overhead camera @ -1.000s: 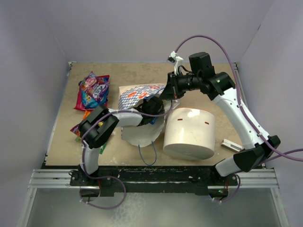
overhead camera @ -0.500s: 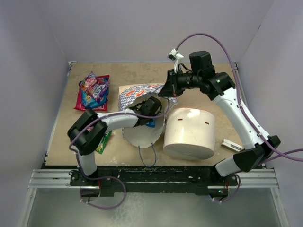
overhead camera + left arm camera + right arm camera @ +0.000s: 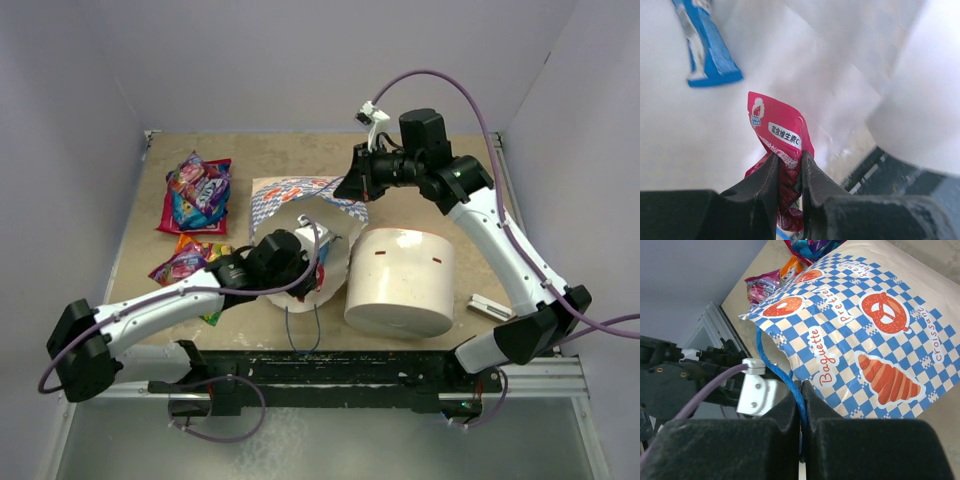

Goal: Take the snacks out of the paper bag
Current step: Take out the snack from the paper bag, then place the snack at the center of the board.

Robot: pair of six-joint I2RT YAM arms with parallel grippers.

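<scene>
**Left claw (image 3: 788, 160) backs out of paper bag (image 3: 290, 200) with red packet (image 3: 777, 132)**

The left arm (image 3: 150, 310) has swung low toward the near-left corner since a second ago, pulling its claw back to the bag's mouth. Its fingers are pinched tight on the crumpled red packet, and a blue packet (image 3: 705, 45) lies on the bag's white inside. The right claw (image 3: 801, 390) is clamped on the blue cord handle (image 3: 782, 375). Other snacks (image 3: 197, 192) lie far left.
</scene>
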